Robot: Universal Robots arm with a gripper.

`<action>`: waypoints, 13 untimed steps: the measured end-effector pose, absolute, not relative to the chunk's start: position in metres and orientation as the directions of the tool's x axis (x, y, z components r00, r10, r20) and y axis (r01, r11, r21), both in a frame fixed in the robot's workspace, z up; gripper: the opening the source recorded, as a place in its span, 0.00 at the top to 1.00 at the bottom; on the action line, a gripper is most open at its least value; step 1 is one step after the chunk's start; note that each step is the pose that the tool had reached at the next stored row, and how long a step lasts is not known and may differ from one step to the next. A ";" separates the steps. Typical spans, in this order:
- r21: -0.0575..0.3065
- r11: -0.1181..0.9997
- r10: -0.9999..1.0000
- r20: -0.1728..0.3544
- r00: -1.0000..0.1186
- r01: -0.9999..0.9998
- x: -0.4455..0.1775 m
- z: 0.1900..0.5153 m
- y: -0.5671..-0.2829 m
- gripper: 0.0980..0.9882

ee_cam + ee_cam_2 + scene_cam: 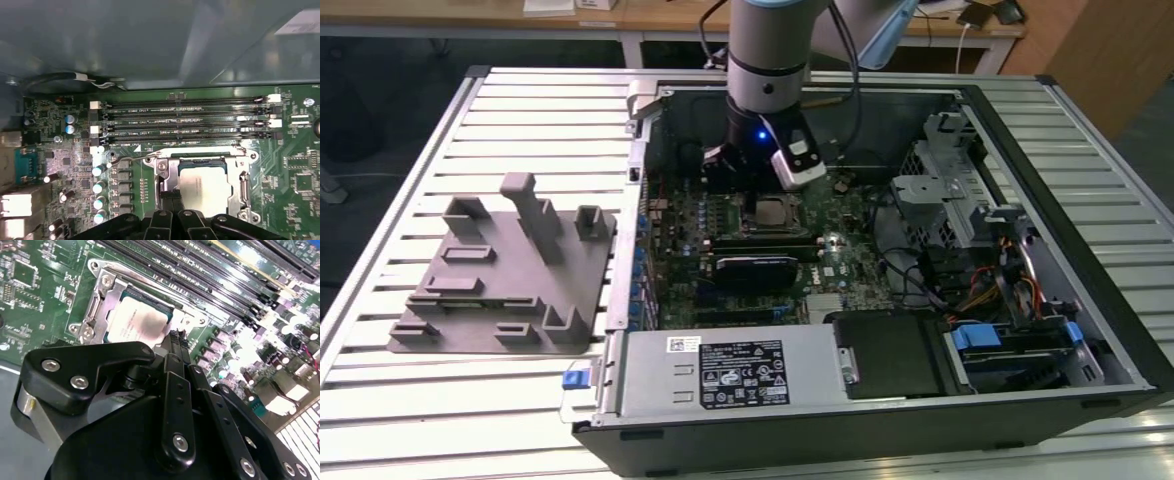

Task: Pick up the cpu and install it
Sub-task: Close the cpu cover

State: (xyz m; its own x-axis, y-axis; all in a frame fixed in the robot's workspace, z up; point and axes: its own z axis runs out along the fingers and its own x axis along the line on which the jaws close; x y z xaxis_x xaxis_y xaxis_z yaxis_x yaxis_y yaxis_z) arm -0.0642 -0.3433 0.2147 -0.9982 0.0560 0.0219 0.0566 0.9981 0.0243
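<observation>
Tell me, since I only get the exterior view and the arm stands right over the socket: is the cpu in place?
Observer: Yes. In the first wrist view the cpu lies flat inside the socket frame, silver top up.
Operator: Is the gripper holding anything?
Observer: No. In the second wrist view the gripper has its fingers together with nothing between them.
Operator: Where is its tip?
Observer: At the cpu's edge, over the frame. I cannot tell whether it touches.
</observation>
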 end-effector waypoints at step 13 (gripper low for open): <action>0.024 0.998 0.056 0.021 -0.998 0.057 -0.043 0.217 -0.343 0.99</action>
